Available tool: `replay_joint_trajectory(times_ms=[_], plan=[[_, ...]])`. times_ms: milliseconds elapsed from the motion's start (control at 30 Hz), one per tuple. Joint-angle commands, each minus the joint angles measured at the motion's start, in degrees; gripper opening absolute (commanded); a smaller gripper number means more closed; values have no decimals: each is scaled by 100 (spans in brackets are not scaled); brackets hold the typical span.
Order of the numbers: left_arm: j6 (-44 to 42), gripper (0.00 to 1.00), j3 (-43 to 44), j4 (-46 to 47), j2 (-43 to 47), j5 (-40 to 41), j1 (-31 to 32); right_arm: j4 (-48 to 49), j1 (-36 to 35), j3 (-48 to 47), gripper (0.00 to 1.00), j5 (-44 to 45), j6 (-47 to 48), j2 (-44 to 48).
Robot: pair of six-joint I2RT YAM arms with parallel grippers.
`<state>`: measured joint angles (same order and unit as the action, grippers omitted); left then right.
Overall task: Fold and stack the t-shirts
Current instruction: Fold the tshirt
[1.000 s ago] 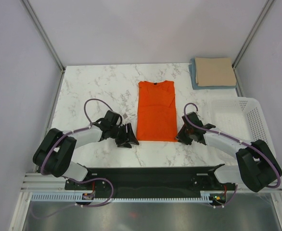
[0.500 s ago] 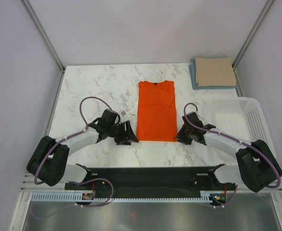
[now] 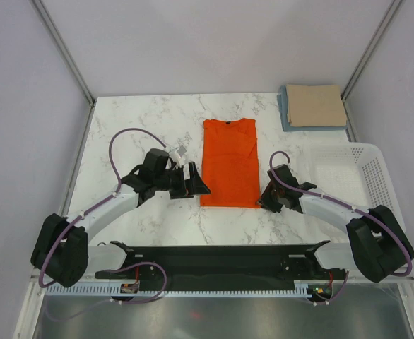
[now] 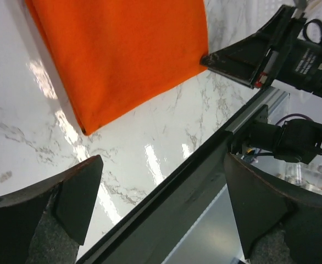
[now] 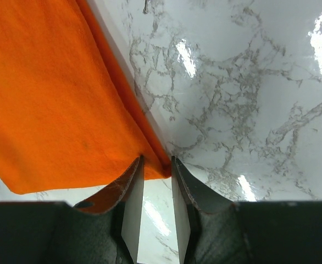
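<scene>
Left gripper (image 3: 195, 182): jaws spread wide, released, nothing between them. It hovers just beside the near left corner of the orange t-shirt (image 3: 229, 162).

Orange t-shirt: folded into a long narrow panel and lying flat mid-bench (image 3: 136, 127), collar toward the far edge.

Right gripper (image 5: 156, 165): fingers drawn narrow, pinching the shirt's near right corner against the marble.

Far right corner of the bench: tan t-shirt (image 3: 314, 104) folded on top of the light blue t-shirt (image 3: 284, 106), whose edge shows at the left.

Right edge: white basket (image 3: 366, 169).
</scene>
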<state>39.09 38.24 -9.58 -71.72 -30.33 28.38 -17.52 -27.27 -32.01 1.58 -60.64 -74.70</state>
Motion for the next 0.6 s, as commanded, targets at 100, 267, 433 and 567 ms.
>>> replay_joint_trajectory(times_ms=[100,267,433,567], plan=[[-1499,100,1352,-895,422,1116,10,-23,-33,-7,34,-18,105,210],[-1089,89,1284,-1028,194,898,10,-24,-42,-33,34,-18,105,192],[-684,14,712,-923,44,862,10,-24,-42,-60,34,-9,132,140],[-473,49,501,-835,-43,757,10,-15,-33,-104,34,0,167,87]])
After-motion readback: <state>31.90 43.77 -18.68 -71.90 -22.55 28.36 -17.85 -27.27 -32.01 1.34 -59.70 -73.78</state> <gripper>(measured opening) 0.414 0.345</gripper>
